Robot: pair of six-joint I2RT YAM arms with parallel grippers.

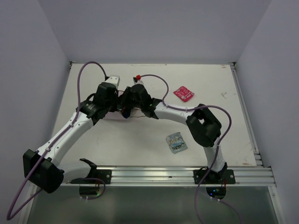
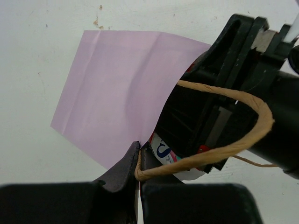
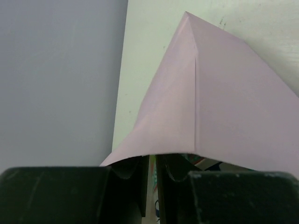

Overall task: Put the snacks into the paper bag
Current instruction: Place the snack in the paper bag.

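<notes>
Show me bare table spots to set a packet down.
Free: the near centre between the left arm and silver-grey packet; the far-right corner beyond the pink-red packet. Crowded: around the paper bag, where the right arm meets the left.

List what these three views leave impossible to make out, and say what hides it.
- Top view: the paper bag, almost wholly covered by both arms.
- Left wrist view: how many packets are inside; only a corner of one packet shows in the dark mouth.
- Right wrist view: whether the right pincer grips anything; the bag's wall drapes over its tips.
- Top view: print on the silver-grey packet, too small.
</notes>
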